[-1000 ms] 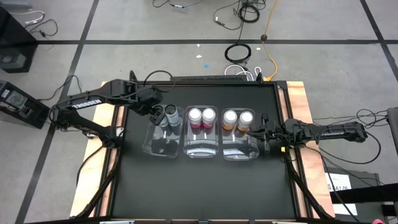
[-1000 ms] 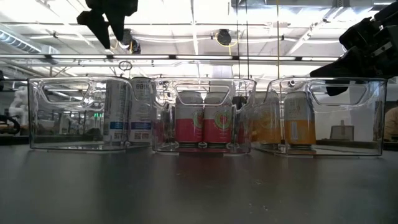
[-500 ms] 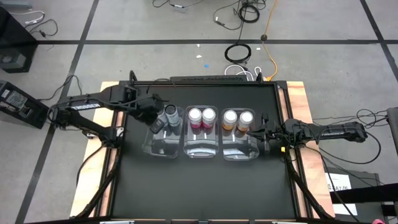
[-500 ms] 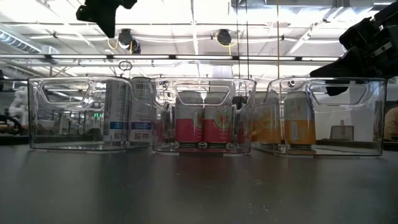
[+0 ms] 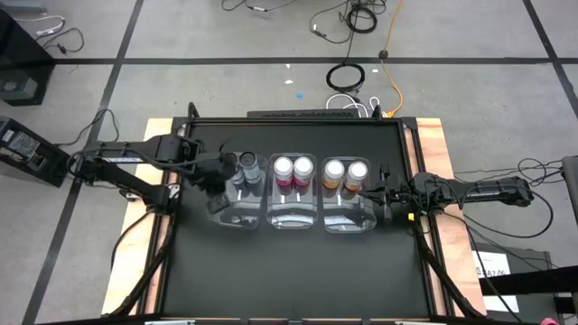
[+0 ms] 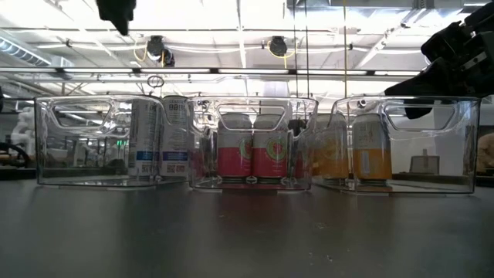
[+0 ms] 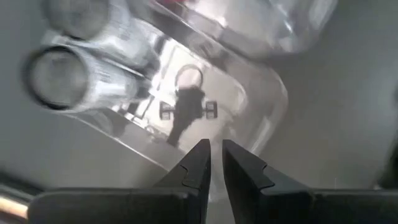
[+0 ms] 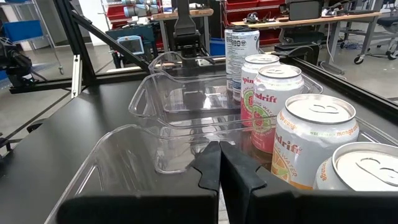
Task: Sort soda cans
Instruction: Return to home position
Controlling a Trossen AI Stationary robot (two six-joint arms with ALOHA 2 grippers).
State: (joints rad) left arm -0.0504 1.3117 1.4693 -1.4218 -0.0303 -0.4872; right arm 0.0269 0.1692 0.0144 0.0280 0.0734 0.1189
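- Your left gripper [image 7: 215,146]: fingers together, above left bin [image 5: 237,215].
- Your right gripper [image 8: 219,147]: fingers together, just beside right bin [image 5: 348,219].
- Cans [image 5: 293,168]: two upright per bin.

In the right wrist view the brand word on the soda cans shows only in parts. Of the 2 pink cans, the nearer pink can [image 8: 278,102] reads "ndrift" and the farther pink can [image 8: 256,70] reads "pin". The orange can [image 8: 311,140] reads "drift", and the small print under its rim seems to begin "mango". The white-labelled can [image 8: 242,46] beyond them has lettering too small to read. In the low view, left of centre, the grey can [image 6: 176,135] carries print that cannot be made out.
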